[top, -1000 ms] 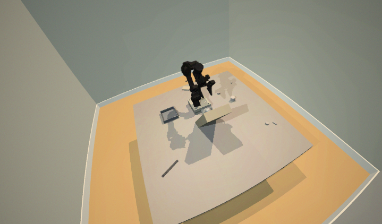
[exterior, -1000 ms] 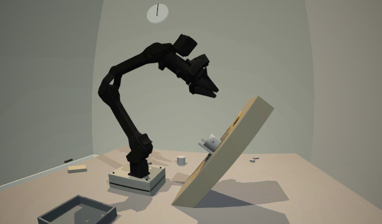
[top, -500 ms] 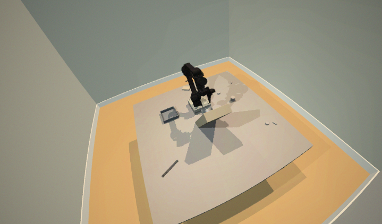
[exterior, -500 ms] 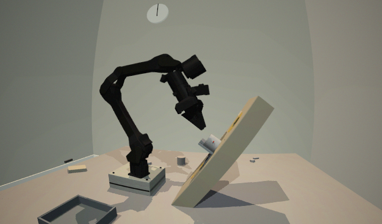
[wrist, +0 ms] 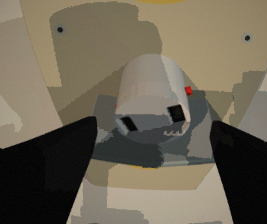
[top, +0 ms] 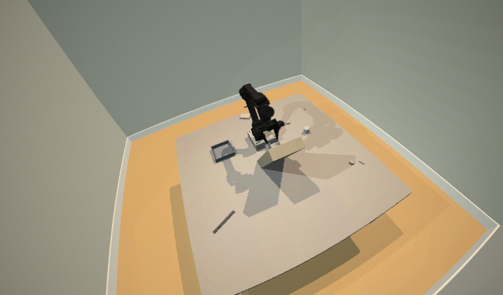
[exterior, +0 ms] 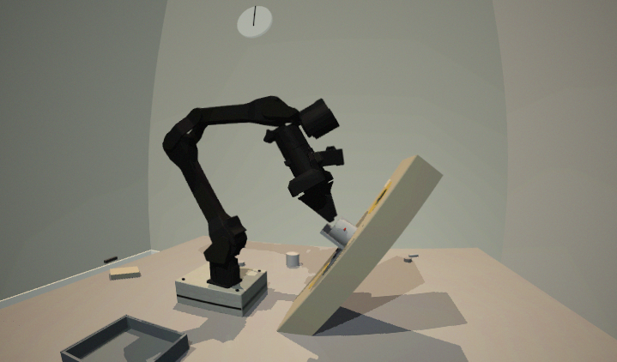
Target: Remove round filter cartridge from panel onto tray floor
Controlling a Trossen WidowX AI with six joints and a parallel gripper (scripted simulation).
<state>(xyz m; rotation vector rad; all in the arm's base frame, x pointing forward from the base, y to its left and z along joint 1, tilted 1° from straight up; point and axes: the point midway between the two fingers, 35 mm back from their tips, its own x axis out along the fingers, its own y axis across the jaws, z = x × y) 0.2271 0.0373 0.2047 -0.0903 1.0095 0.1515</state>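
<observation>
Nearest the onlooker, a shallow dark-grey open tray (top: 225, 157) (exterior: 96, 337) waits on the table, the filter not in it. Beyond it, a thick beige slanted service panel (top: 285, 150) (exterior: 382, 251) (wrist: 209, 55) leans back, with the pale grey cylindrical filter cartridge (top: 274, 145) (exterior: 343, 232) (wrist: 151, 90) standing well proud of its face, a small red tab (exterior: 344, 229) (wrist: 188, 90) on its side. The black two-fingered gripper (top: 271, 141) (exterior: 332, 220) (wrist: 154, 127) hovers close above, fingers roughly two-thirds apart, one to each side in the wrist view, holding nothing.

The cartridge looks rigid and fairly light, likely a smooth plastic shell that could slip or roll if pinched off-centre. The best hold appears to be square across the round body, pads on opposite flanks, clear of the tab and deep enough to prevent tipping. Farther back, a squat white cylinder (top: 306, 129) (exterior: 292, 259) stands apart.
</observation>
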